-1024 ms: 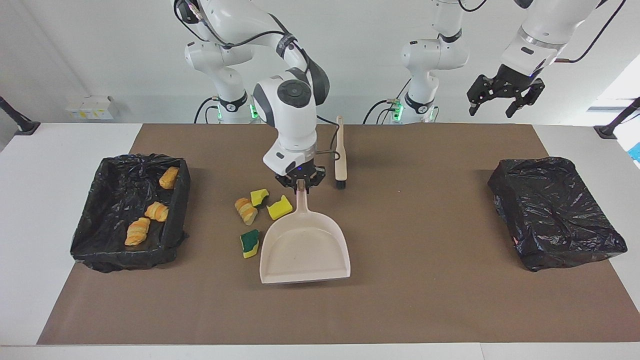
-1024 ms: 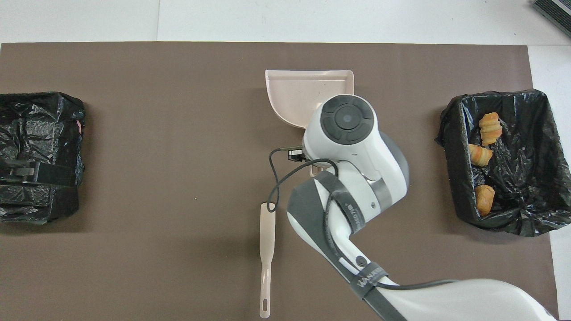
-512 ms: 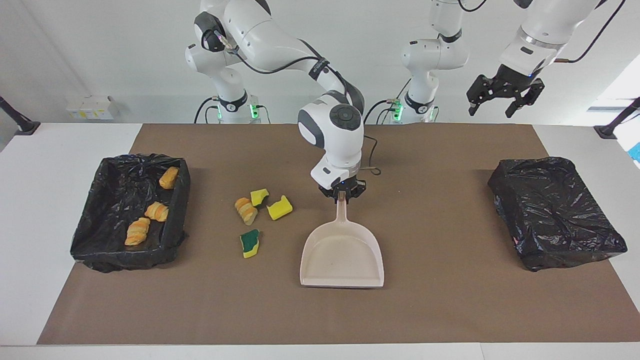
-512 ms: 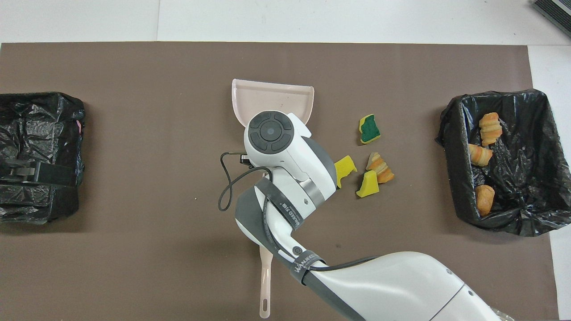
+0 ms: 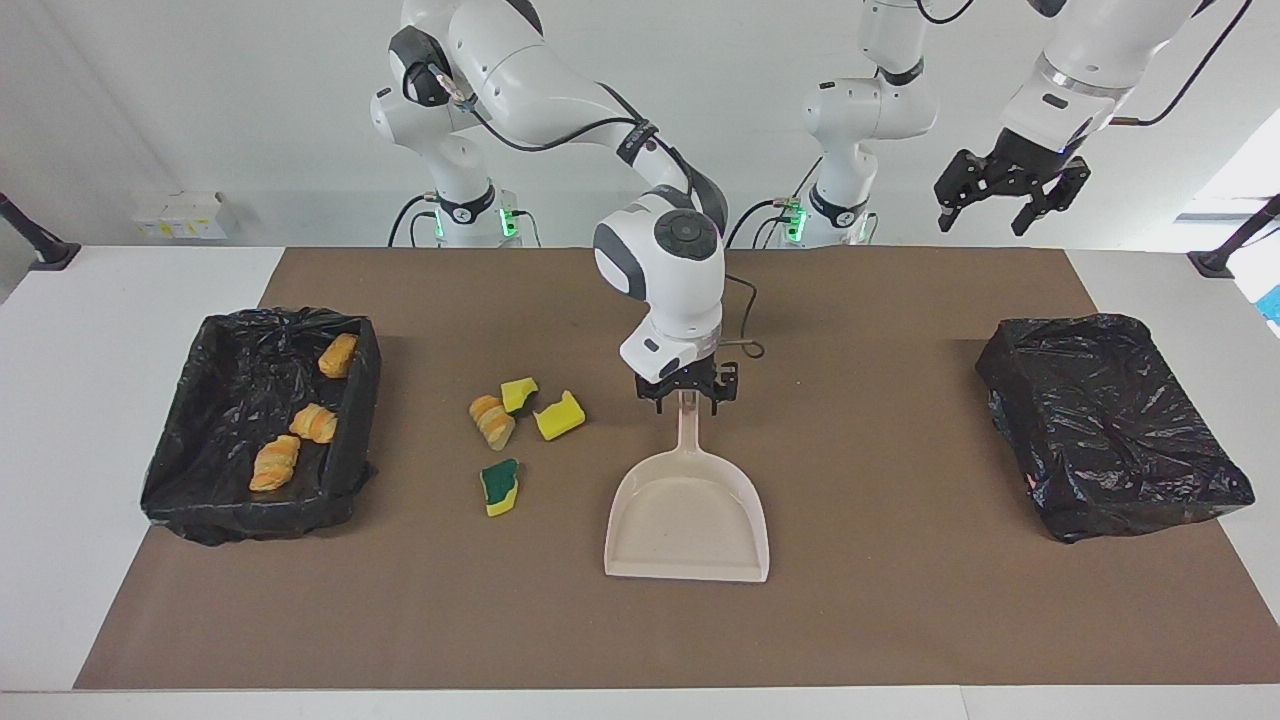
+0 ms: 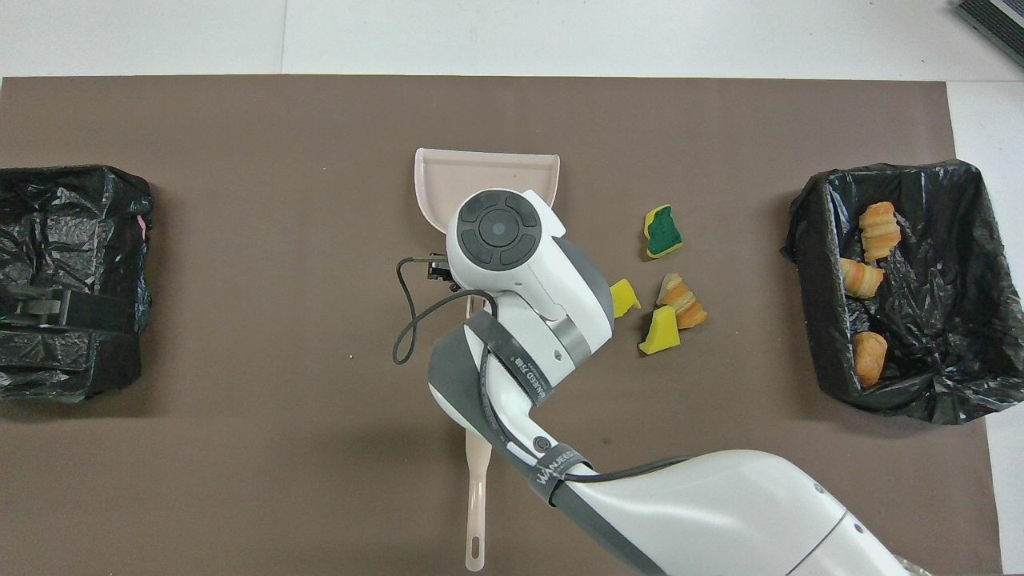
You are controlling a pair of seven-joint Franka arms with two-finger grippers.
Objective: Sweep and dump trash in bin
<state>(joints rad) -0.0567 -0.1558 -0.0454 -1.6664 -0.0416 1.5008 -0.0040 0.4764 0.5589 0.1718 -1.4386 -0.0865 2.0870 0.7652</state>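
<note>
The dustpan (image 5: 687,515) has slid away from the trash (image 5: 515,430) toward the left arm's end and now lies flat. The right gripper (image 5: 687,389) (fingers apparently spread) has let go of the dustpan's handle. Beside the dustpan sits the trash. The left gripper (image 5: 1008,192) waits aloft, open.
</note>
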